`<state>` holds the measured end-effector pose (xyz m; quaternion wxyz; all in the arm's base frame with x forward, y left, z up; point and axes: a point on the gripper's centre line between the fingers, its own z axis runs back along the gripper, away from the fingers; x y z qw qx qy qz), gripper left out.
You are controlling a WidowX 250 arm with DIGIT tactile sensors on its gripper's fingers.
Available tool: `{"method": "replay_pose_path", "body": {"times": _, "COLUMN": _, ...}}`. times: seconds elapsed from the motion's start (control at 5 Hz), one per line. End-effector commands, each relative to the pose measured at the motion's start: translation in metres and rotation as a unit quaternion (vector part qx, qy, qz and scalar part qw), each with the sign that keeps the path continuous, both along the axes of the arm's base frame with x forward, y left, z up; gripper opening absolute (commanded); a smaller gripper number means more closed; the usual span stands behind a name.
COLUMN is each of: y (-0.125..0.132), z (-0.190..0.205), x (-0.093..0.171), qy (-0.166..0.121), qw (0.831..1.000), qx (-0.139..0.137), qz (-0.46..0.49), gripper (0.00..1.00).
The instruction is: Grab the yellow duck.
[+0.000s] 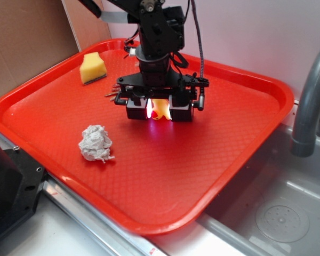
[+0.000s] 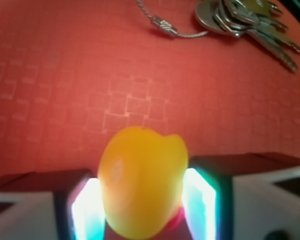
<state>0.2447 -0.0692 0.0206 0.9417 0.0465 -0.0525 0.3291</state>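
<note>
Both pads flank the yellow duck (image 2: 142,182); gripper (image 1: 160,110) looks clamped on it — squeeze firmly, lift straight off the tray (image 1: 165,176).

You're looking at the yellow duck (image 2: 140,182), small, rounded and glossy, sitting mid-tray between the end effector (image 1: 160,110) pads, which touch both its sides.

exterior: bright, even light, soft shadows | glow from lit pads (image 1: 149,109) tints the tray below pink | wrist: duck and tool (image 2: 142,200) blurred up close, pads glare white-cyan, keys (image 2: 240,20) sharper, edges bowed
</note>
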Motion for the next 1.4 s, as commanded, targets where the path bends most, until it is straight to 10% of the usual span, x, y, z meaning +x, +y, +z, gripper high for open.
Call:
{"method": "replay_pose_path", "body": {"times": 0.0, "y": 0.002, "z": 0.047, "x": -0.013, "qy": 0.028, "qw": 0.994, "qx": -0.013, "qz": -0.109, "gripper": 0.0}}
{"method": "replay_pose_path", "body": {"times": 0.6, "y": 0.0, "z": 0.173, "x": -0.062, "qy": 0.024, "qw": 0.951, "qx": -0.049, "qz": -0.303, "gripper": 0.0}}
{"method": "replay_pose_path", "body": {"times": 1.2, "y": 0.014, "z": 0.187, "x": -0.076, "qy": 0.021, "qw": 0.971, "qx": -0.054, "qz": -0.233, "gripper": 0.0}}
